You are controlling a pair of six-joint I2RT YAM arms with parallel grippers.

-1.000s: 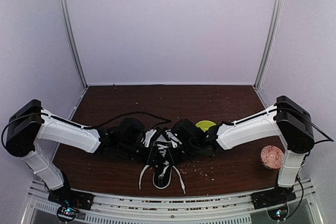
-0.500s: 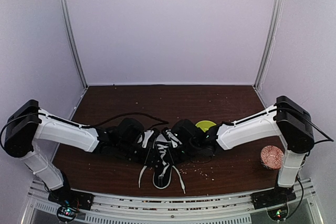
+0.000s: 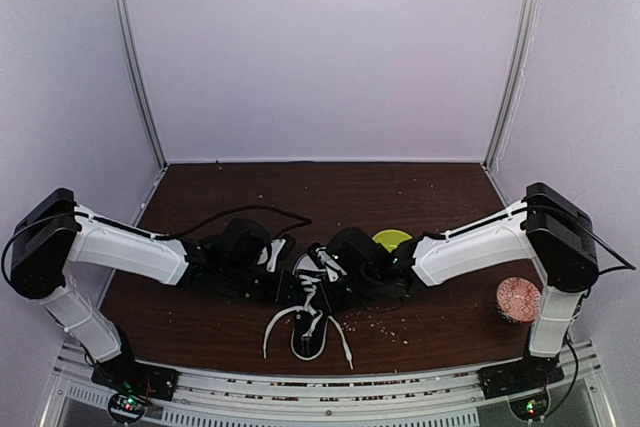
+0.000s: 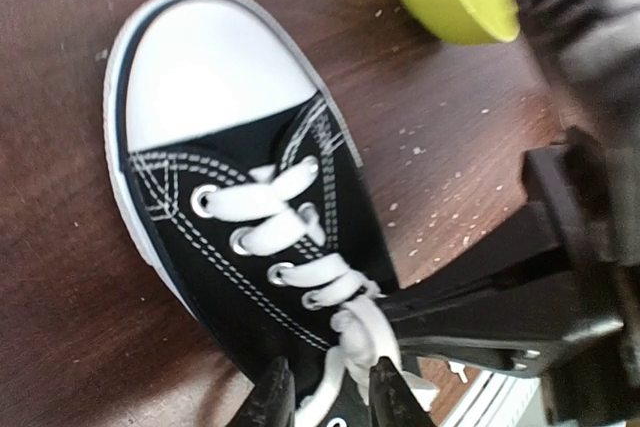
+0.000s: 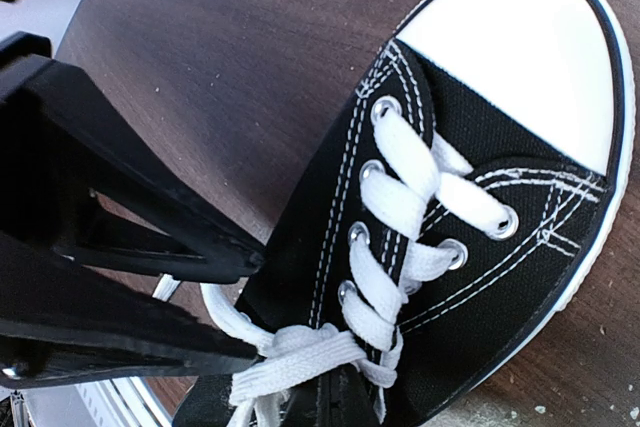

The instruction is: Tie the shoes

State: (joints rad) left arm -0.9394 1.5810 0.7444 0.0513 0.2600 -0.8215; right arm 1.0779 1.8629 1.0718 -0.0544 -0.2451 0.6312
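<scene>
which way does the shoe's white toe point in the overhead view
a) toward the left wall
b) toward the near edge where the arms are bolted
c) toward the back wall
c, in the overhead view the shoe lies with its white toe cap at the end farthest from the near edge of the table.

The left arm (image 3: pixel 130 247), based at 7 o'clock, and the right arm (image 3: pixel 470 245), based at 5 o'clock, are stretched low toward the middle. The left gripper (image 4: pixel 330 402) is seen with fingers slightly parted; the right gripper (image 5: pixel 322 409) is closed.
</scene>
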